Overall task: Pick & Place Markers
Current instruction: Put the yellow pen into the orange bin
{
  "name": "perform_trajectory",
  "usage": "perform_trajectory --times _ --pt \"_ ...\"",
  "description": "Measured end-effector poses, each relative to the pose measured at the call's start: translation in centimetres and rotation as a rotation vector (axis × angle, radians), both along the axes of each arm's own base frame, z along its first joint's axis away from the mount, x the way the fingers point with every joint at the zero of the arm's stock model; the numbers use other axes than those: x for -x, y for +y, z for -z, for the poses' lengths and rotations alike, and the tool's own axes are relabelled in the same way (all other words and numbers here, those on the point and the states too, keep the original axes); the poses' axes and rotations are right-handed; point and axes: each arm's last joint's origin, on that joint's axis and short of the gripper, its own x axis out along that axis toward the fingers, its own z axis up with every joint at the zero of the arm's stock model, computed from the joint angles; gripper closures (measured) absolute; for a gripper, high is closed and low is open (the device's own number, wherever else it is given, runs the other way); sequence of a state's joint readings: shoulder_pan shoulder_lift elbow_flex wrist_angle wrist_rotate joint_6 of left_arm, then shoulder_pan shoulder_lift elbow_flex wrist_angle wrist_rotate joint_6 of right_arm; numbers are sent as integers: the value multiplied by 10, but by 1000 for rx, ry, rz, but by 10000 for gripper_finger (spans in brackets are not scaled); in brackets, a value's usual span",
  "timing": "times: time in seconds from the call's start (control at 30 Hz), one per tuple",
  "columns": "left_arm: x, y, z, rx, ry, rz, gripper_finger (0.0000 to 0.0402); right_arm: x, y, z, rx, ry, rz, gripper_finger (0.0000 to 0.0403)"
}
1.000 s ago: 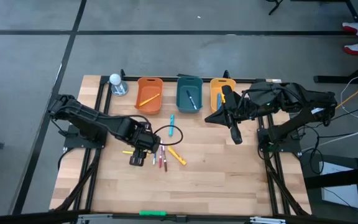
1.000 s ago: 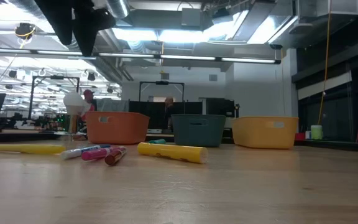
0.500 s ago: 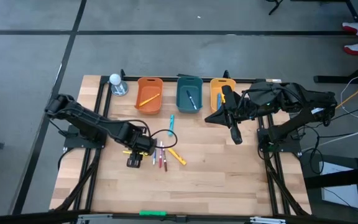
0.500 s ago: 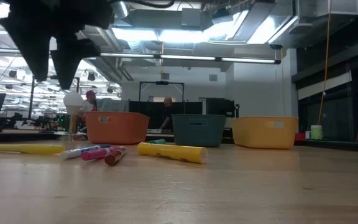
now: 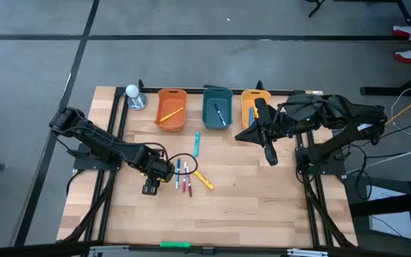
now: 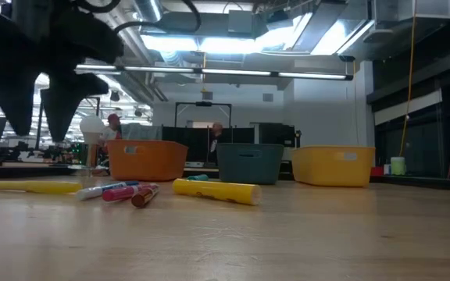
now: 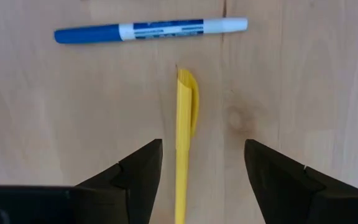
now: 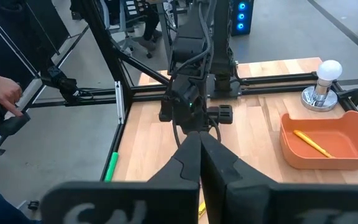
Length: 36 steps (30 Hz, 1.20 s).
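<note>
The left gripper [image 7: 201, 168] hangs low over the wood table [image 5: 248, 207] with its fingers [image 7: 138, 171] spread apart, a thin yellow marker [image 7: 184, 134] lying lengthwise in the gap between them, not yet touched by either one. Just past that marker's tip, near the top of the left wrist view, a blue-and-white marker [image 7: 151, 30] lies crosswise. In the high view this gripper [image 5: 150, 187] sits left of centre, at the left edge of a small cluster of markers [image 5: 184, 178] that includes a thicker yellow marker [image 5: 203, 179] lower right of the group and a teal marker [image 5: 197, 143] above it. Along the upper edge of the table stand an orange bin [image 5: 171, 109] holding a yellow marker, a teal bin [image 5: 217, 108] holding a dark blue one, and a yellow bin [image 5: 251, 104]. The right gripper [image 5: 271, 155] hovers right of centre, away from the cluster, with its fingers [image 8: 191, 162] pressed together and nothing between them. A white bulb on a metal base [image 5: 133, 96] stands at the upper left corner. At the left edge of the right wrist view a person's hand [image 8: 2, 93] shows beyond the table.
</note>
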<state>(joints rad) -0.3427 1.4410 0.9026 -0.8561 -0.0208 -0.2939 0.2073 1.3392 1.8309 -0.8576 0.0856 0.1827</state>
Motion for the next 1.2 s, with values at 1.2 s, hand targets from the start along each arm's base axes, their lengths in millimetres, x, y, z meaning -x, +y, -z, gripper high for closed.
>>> perform_trajectory --times 1.2 --pt "-5 11 48 30 -34 -21 181 0 0 0 4 0 -1 402"
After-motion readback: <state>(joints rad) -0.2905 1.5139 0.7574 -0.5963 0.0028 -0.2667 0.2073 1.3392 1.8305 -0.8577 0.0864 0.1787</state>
